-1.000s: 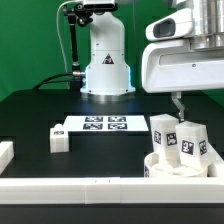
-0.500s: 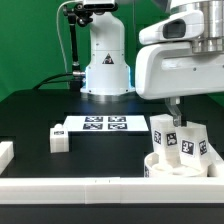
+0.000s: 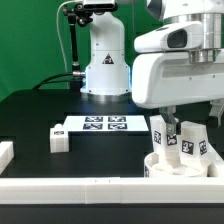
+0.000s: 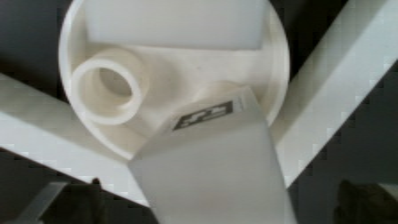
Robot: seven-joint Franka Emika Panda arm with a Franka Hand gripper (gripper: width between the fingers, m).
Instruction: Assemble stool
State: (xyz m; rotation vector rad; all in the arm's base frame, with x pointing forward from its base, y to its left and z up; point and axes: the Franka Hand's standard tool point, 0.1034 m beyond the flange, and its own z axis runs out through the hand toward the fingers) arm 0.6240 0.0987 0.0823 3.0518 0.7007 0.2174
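The white round seat (image 3: 160, 167) sits at the exterior view's lower right with two tagged white legs (image 3: 161, 136) (image 3: 193, 144) standing up on it. A third leg (image 3: 58, 140) lies loose on the black table, left of the marker board. My gripper (image 3: 175, 124) hangs just above the seat over the right-hand upright leg. In the wrist view the seat (image 4: 107, 30) shows an empty round socket (image 4: 111, 86), and a tagged leg (image 4: 210, 140) runs between my dark fingertips (image 4: 71, 203). The gripper (image 4: 214, 205) is open, with a gap on each side of the leg.
The marker board (image 3: 100, 125) lies flat in the middle of the table. White border rails run along the front (image 3: 90, 188) and the left edge (image 3: 6, 152). The arm's white base (image 3: 105, 65) stands at the back.
The arm and gripper have moved toward the exterior view's left and lower, closer over the seat and its upright legs. The parts have not moved.
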